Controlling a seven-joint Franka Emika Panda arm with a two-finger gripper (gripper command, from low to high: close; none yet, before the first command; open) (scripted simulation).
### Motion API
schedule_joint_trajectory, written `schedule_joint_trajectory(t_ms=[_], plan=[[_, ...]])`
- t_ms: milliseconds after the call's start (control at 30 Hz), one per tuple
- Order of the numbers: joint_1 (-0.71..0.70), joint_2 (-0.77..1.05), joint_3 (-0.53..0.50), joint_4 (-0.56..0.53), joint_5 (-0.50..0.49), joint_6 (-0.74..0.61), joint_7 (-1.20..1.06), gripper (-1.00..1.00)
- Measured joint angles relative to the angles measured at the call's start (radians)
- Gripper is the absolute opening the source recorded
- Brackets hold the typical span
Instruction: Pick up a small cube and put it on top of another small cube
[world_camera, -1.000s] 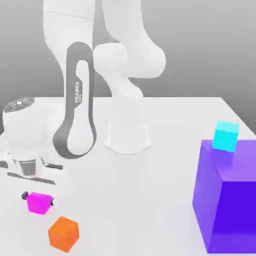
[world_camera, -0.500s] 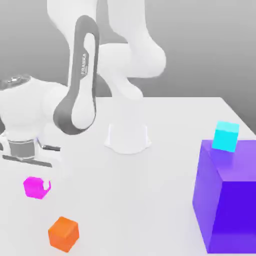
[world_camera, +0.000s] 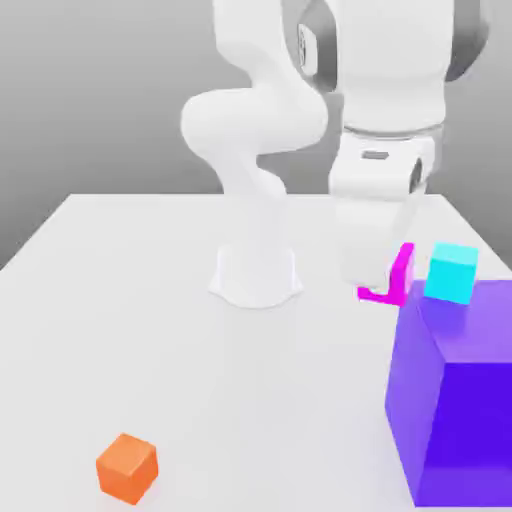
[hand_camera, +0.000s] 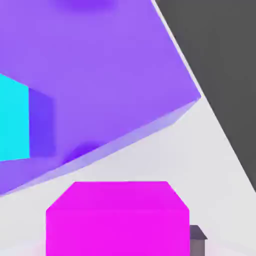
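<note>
- The hand (world_camera: 384, 280) is pinching the pink cube (world_camera: 402, 274) and holds it up in the air, clear of the tabletop (world_camera: 250, 400).
- In the exterior view the pink cube is partly hidden by the hand; what shows of it lies just to the exterior view's left of the turquoise cube (world_camera: 451, 273), with a gap between them.
- The turquoise cube sits upright on top of the big purple box (world_camera: 465, 400), near the far corner of its top on the exterior view's left.
- The purple box stands on the tabletop, toward its edge on the exterior view's right.
- In the hand view, the pink cube is in the grip and apart from the turquoise cube, which rests on the purple top.
- The orange cube (world_camera: 127, 468) lies on the tabletop, well apart from the box, toward the exterior view's left and well away from the far edge.
- The white robot base (world_camera: 256, 275) stands nearer the far edge than the orange cube does.
</note>
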Motion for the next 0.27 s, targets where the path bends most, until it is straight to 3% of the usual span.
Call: schedule_joint_trajectory(t_ms=[133,167,267], plan=[[0.057,-0.01,0.063,-0.044,-0.03,0.044,-0.047,-1.0],[0.059,0.002,0.066,-0.065,-0.032,0.076,-0.049,1.0],[0.059,0.002,0.066,-0.065,-0.032,0.076,-0.049,1.0]])
